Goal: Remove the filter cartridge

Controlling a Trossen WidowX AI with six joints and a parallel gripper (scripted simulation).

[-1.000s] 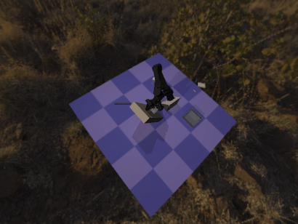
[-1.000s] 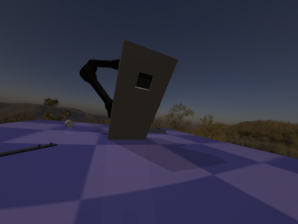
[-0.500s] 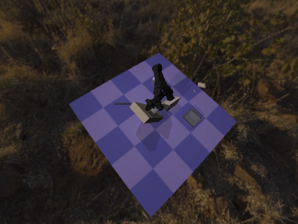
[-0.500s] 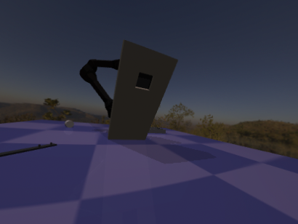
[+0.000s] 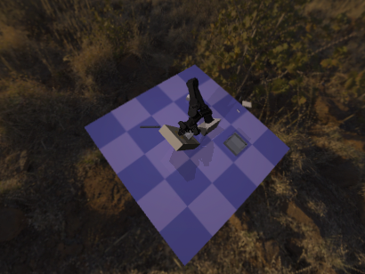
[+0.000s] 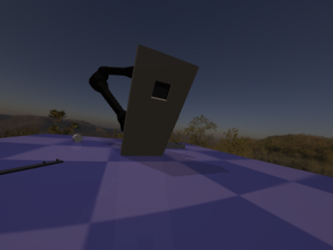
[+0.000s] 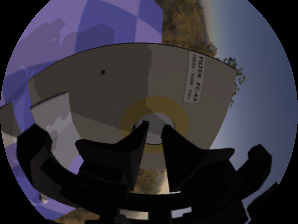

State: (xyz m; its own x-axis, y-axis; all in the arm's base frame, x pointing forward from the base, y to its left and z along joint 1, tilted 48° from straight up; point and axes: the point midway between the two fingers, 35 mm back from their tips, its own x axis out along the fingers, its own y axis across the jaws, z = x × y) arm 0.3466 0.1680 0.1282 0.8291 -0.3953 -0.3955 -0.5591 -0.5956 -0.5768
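The filter cartridge (image 7: 157, 119) is seen in the service panel (image 5: 169, 138) (image 6: 152, 126) (image 7: 110, 92), inside the yellow ring (image 7: 128, 112), and by all appearance it is not yet drawn out. The fingers of the gripper (image 5: 189, 130) (image 7: 155, 126) are closed upon the cartridge at its face; how deep the tips are set in the two slots cannot be told. By the label (image 7: 194, 77), pressing, turning and pulling are asked for, so it is judged that the body is held by some catch and must not be pulled by force only. The cartridge is probably light and stiff, with a hard, smooth shell, and little harm is to be expected from a firm grip. The hold, however, is small, and the tips could slip if the wrist is turned out of line with the tilted panel. The slots seem the right place to be taken hold of, near the middle of the face, so that the turning is shared by both fingers. Once free, the round body may roll, so it should be lowered gently to the floor of the tray (image 5: 235, 143) (image 6: 177, 145), which lies apart from the panel, before it is released.
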